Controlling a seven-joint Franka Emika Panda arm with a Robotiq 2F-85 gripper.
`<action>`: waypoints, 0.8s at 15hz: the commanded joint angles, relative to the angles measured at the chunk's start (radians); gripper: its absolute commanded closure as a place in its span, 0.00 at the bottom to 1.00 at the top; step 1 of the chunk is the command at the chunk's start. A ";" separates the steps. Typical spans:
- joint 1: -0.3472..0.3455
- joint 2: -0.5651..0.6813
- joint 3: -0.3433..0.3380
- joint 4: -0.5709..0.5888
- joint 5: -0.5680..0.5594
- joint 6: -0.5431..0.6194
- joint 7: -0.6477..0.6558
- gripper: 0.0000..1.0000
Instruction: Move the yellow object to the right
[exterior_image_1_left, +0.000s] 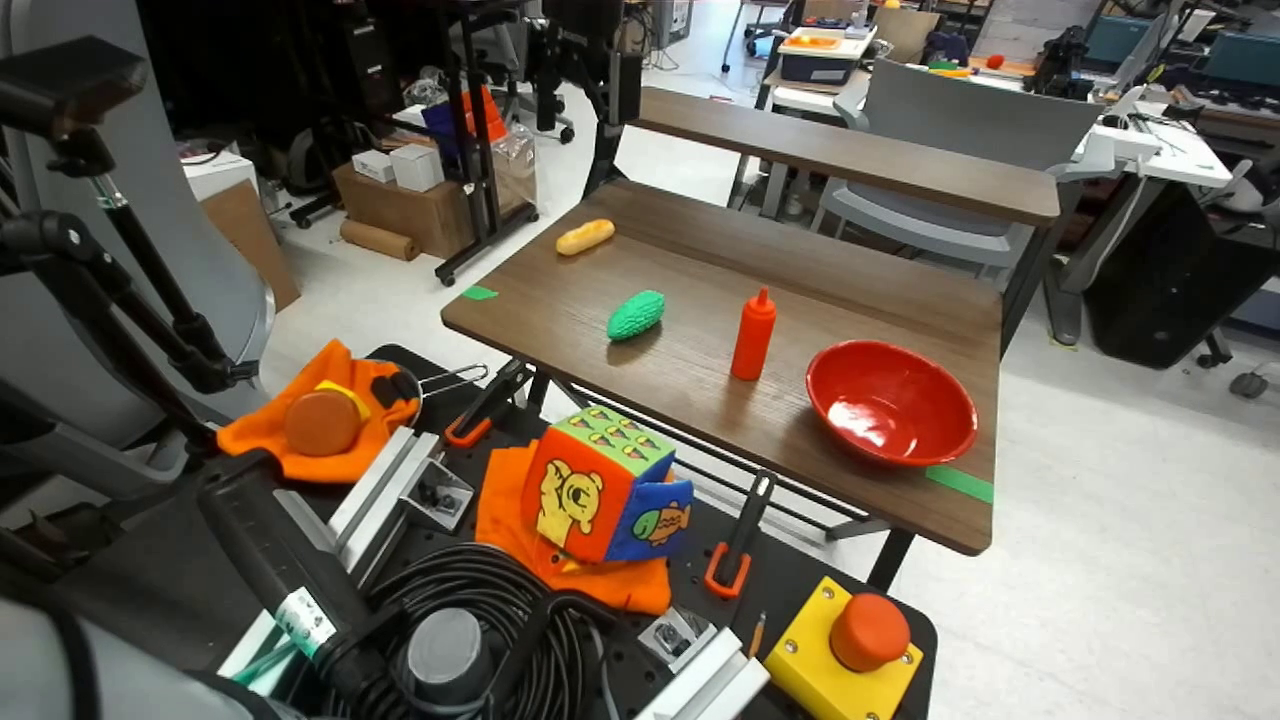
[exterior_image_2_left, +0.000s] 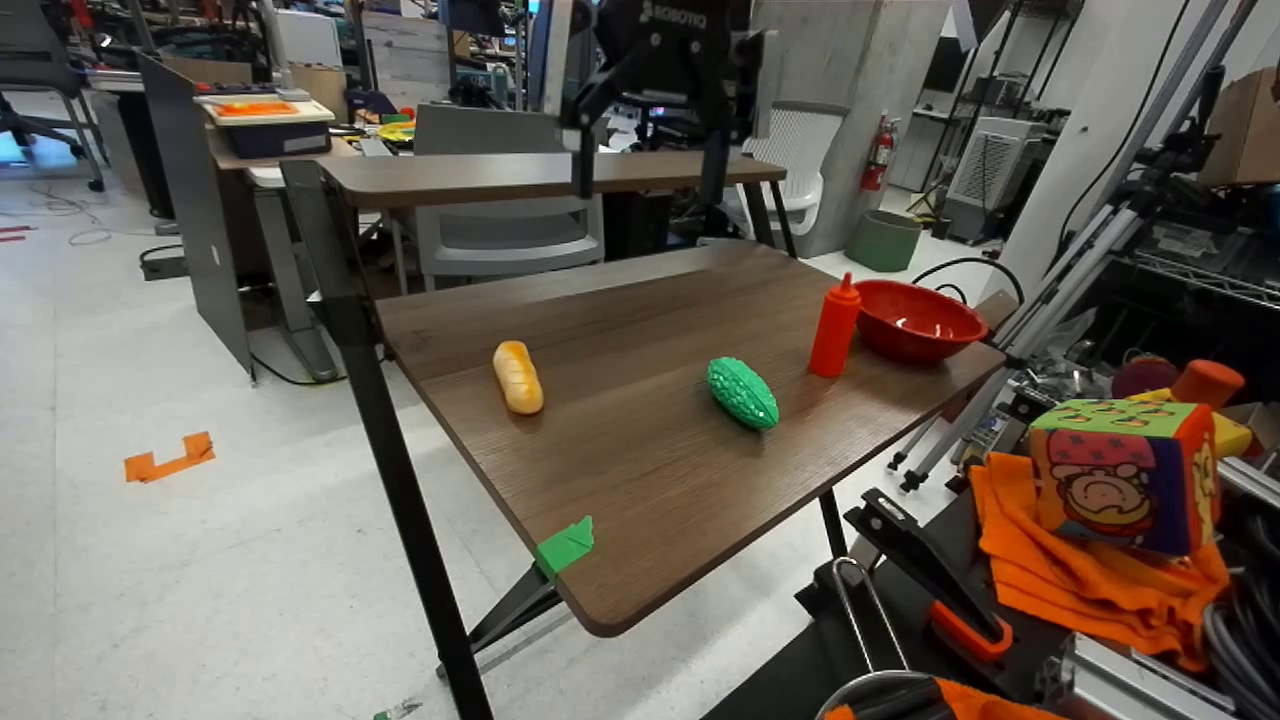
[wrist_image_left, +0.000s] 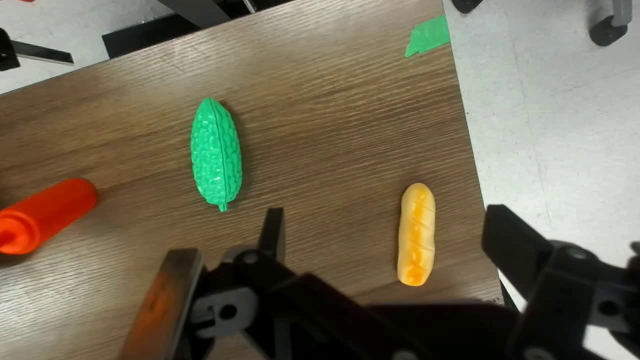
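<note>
The yellow object is a small oblong yellow-orange lump like a bread roll. It lies on the brown table in both exterior views (exterior_image_1_left: 585, 237) (exterior_image_2_left: 518, 377) and in the wrist view (wrist_image_left: 417, 235). In the wrist view it appears between my two fingers, closer to the right-hand one, lengthwise along the fingers. My gripper is open and empty, held well above the table in both exterior views (exterior_image_1_left: 586, 112) (exterior_image_2_left: 648, 190). Its spread black fingers also show in the wrist view (wrist_image_left: 385, 212), touching nothing.
On the table (exterior_image_1_left: 690, 345) are a green bumpy lump (exterior_image_1_left: 636, 315), an upright red-orange bottle (exterior_image_1_left: 754, 335) and a red bowl (exterior_image_1_left: 892, 402). Green tape (exterior_image_2_left: 566, 546) marks a table corner. A raised brown shelf (exterior_image_2_left: 560, 178) runs along the back. A soft cube (exterior_image_1_left: 600, 490) lies off the table.
</note>
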 joint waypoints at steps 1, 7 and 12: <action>0.076 0.148 -0.063 0.166 0.001 -0.029 0.048 0.00; 0.140 0.348 -0.126 0.399 0.003 -0.086 0.089 0.00; 0.187 0.506 -0.160 0.589 -0.011 -0.180 0.130 0.00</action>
